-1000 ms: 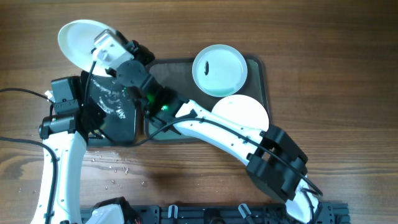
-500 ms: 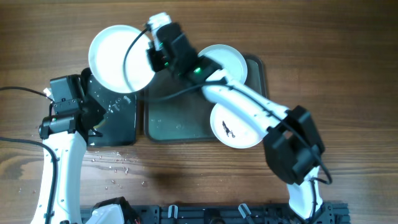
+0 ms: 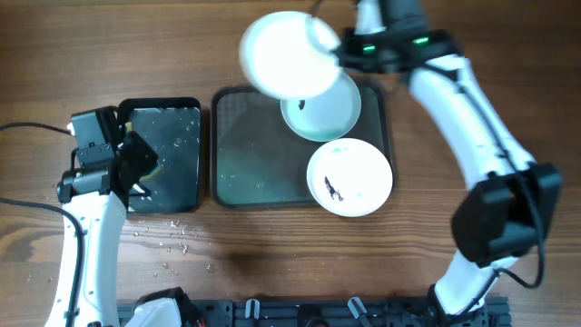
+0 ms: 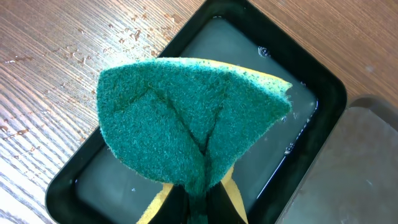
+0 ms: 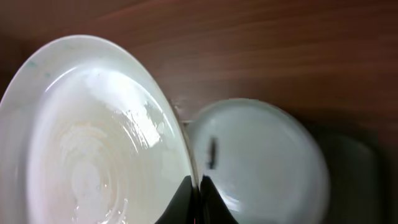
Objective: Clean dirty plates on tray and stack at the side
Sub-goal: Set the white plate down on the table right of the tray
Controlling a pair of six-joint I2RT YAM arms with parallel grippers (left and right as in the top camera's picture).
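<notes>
white plate [image 3: 286,54] aloft, aqua plate [image 3: 331,114], smudged white plate [image 3: 350,178] on grey-green tray [image 3: 254,154]

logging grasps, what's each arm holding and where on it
The right gripper pinches the white plate by its rim. The left gripper clamps the green sponge at its folded bottom edge.

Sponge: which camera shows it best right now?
Left wrist. The sponge fills the frame there, green scouring face showing, yellow edge behind, pinched in the left end effector over the wet black tray. Overhead shows only small yellow and green slivers at that arm's tip; right wrist shows none of it.
</notes>
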